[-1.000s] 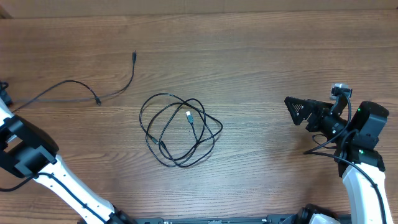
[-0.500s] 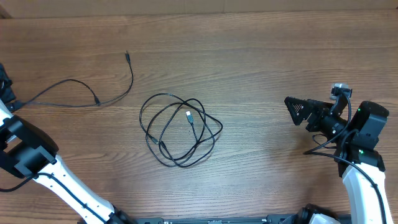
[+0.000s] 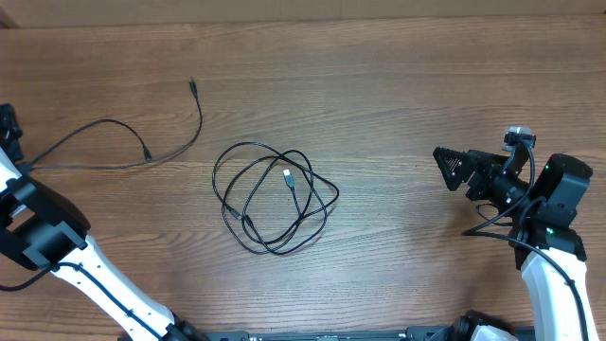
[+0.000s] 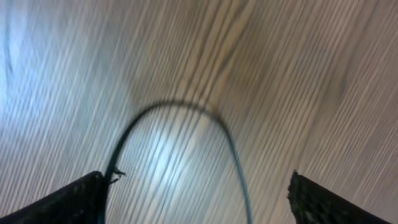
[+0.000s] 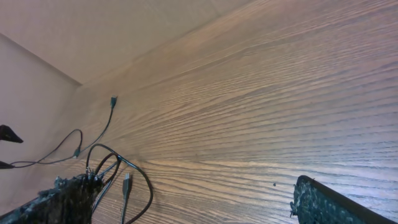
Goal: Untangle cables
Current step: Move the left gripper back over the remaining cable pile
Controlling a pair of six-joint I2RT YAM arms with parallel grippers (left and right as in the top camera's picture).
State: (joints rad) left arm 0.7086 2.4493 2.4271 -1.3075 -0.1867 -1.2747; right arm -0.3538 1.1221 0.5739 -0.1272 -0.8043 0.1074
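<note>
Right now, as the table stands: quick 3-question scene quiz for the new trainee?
1. True or false: the right hand is gripping a cable.
2. Where does the tangled coil lie? A) middle of the table B) against the right hand C) at the far edge
3. Which is nearer the separate cable: the left hand or the right?
Key: 1 false, it is open and empty; 2 A; 3 left.

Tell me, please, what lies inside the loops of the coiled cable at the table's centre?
Within the coiled cable, a silver-tipped plug rests on the wooden table. Where strands cross, the lower ones are covered, so their order is unclear.
</note>
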